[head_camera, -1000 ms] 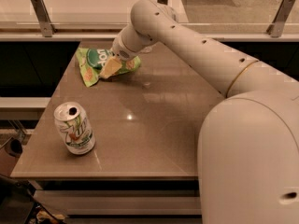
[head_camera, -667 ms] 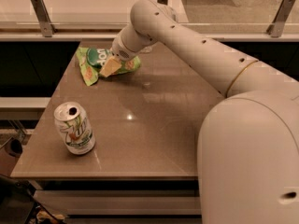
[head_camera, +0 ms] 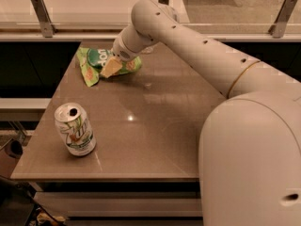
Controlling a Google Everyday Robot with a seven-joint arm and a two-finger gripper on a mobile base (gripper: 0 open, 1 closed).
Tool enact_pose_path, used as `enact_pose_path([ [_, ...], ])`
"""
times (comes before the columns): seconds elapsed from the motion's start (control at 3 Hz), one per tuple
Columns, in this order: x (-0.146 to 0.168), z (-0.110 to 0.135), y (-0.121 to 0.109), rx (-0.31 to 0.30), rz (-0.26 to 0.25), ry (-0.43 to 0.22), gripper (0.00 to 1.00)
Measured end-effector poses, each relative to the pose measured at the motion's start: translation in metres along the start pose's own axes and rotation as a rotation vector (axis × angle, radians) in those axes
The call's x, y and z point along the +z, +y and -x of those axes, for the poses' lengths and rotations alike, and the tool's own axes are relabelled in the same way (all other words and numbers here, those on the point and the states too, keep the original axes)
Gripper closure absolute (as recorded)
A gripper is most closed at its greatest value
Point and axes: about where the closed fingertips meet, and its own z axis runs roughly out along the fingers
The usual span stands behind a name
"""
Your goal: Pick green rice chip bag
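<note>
The gripper point(head_camera: 112, 66) sits at the desk's point(head_camera: 155, 126) far left corner, angled down onto the crumpled green rice chip bag point(head_camera: 92, 61), probably to pinch its soft foil. Whether it has clamped yet, I cannot tell. A soda can point(head_camera: 75, 128) stands by the left edge.

My one camera looks from high up, close beside my rounded white body point(head_camera: 254, 164), which fills the near right corner. It faces down and forward along my white arm point(head_camera: 197, 46), over the glossy brown tabletop point(head_camera: 155, 126). My gripper point(head_camera: 112, 66) shows far left, at the light green foil chip bag point(head_camera: 91, 62).
</note>
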Motion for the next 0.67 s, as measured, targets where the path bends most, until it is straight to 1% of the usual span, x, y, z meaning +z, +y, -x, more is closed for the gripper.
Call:
enact_pose_path([
  [0.67, -0.0014, 0.0014, -0.0001, -0.002, -0.002, 0.000, 1.00],
])
